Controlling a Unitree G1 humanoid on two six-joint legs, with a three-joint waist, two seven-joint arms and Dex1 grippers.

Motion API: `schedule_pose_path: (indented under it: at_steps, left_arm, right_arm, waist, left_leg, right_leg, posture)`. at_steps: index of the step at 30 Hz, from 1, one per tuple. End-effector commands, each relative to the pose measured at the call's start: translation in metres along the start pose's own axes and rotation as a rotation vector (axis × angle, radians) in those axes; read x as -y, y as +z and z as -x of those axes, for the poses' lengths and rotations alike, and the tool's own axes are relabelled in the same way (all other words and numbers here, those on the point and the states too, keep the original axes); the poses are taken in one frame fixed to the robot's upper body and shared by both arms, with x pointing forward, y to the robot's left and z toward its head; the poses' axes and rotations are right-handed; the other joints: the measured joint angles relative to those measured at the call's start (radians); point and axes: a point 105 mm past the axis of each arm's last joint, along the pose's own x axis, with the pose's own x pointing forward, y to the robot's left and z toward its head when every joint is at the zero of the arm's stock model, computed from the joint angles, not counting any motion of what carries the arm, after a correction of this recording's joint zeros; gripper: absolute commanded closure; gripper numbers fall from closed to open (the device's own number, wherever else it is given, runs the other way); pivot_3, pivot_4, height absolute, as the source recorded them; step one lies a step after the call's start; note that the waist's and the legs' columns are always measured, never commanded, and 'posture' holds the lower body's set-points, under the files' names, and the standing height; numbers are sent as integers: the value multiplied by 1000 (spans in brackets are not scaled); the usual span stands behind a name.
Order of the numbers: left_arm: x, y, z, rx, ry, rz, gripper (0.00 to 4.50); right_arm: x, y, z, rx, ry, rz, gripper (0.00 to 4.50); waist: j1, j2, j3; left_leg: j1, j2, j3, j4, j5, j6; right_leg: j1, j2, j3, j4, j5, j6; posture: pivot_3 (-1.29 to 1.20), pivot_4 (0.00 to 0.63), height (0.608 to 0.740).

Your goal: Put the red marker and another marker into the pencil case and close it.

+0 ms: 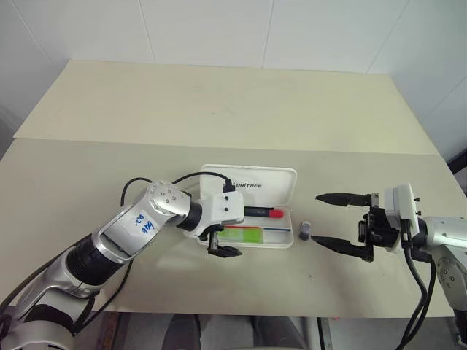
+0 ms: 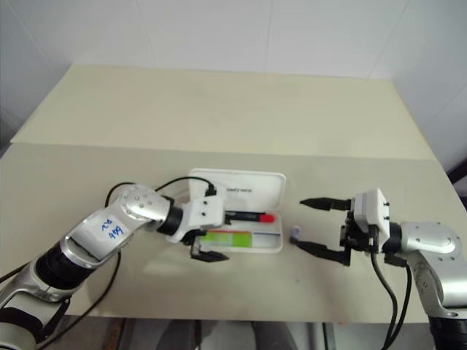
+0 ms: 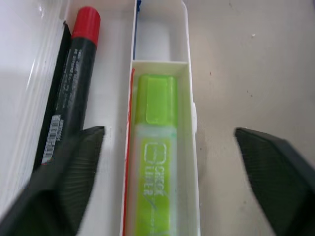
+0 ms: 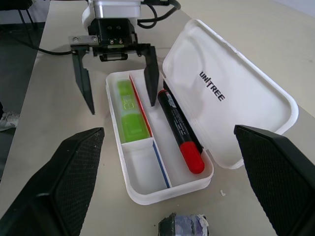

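Lime-green highlighter (image 3: 154,162) lay in the pencil case's (image 4: 231,98) narrow compartment, directly between the left gripper's (image 4: 116,81) parted fingers, apparently just released. Red marker (image 4: 179,130) sat beside it, against one finger. Right gripper (image 1: 343,222) gaped, empty; lid unclosed.

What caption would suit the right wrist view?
Open pencil case holds the red marker and green highlighter, left gripper open above.
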Motion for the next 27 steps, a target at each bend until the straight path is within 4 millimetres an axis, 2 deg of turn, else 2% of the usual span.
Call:
schedule_pose_path:
  at_steps: [1,4,9,15,19,27]
  left_arm:
    - [-7,11,9,88,42,-2,9]
    - [-6,16,21,178,20,9,9]
    - [-3,9,43,236,-13,12,9]
    - [-12,1,61,264,53,-1,9]
    - [-16,-4,66,254,87,11,9]
    - [-17,-10,73,255,119,33,9]
  right_arm:
    - [3,-6,4,-37,-24,-9,0]
    - [5,-24,8,-90,-61,-60,0]
    - [13,-48,6,-166,-115,-84,0]
    - [29,-66,0,-220,-197,-74,0]
    - [35,-72,-5,-228,-226,-69,0]
    - [27,-78,-9,-240,-204,-93,0]
  waist:
    - [0,0,0]
    - [-1,0,0]
    - [-4,1,0]
    - [-3,1,0]
    - [-3,1,0]
    - [-3,1,0]
  left_leg:
    - [0,0,0,0,0,0]
    - [0,0,0,0,0,0]
    - [1,0,1,0,0,0]
    - [1,0,1,1,0,0]
    - [1,0,1,0,0,0]
    - [1,0,1,0,0,0]
  right_leg:
    - [0,0,0,0,0,0]
    - [0,0,0,0,0,0]
    - [0,0,0,1,0,0]
    - [0,0,0,1,0,0]
    - [0,0,0,0,0,0]
    - [0,0,0,1,0,0]
  posture:
    - [0,150,740]
    - [0,150,740]
    - [0,150,740]
    - [0,150,740]
    - [0,150,740]
    - [0,150,740]
